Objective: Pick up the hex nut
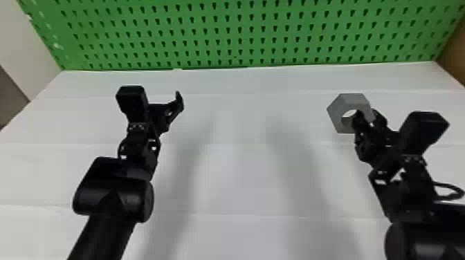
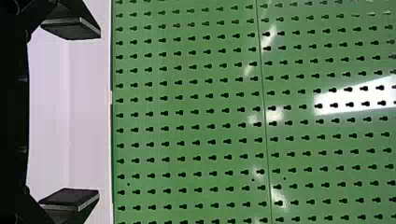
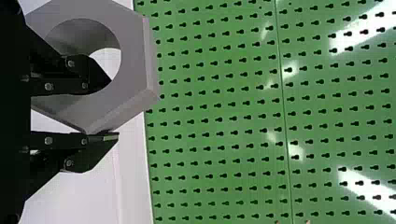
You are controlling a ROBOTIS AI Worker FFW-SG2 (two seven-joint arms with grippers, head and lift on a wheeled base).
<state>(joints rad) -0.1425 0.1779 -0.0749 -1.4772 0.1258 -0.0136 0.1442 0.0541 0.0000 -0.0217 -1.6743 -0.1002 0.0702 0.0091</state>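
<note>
Your black right gripper [image 3: 114, 108] pinches the grey, plastic-looking hex nut [image 3: 133, 60], one finger inside its hole, one outside.

Left pincer [image 1: 161, 112], one: black, two flat fingers [image 2: 69, 199] spread wide apart, nothing between them, their tips seen against the worktop [image 2: 67, 98], which is white, plain, with a faint line across it and its far edge just past the fingertips. Pegboard [image 2: 196, 122], one: green, glossy, set beyond the worktop, pierced by regular rows of dark keyhole-shaped slots and crossed by one thin straight seam [image 2: 265, 100]; marked by several pale reflections [image 2: 357, 95], the largest a broad white band.
</note>
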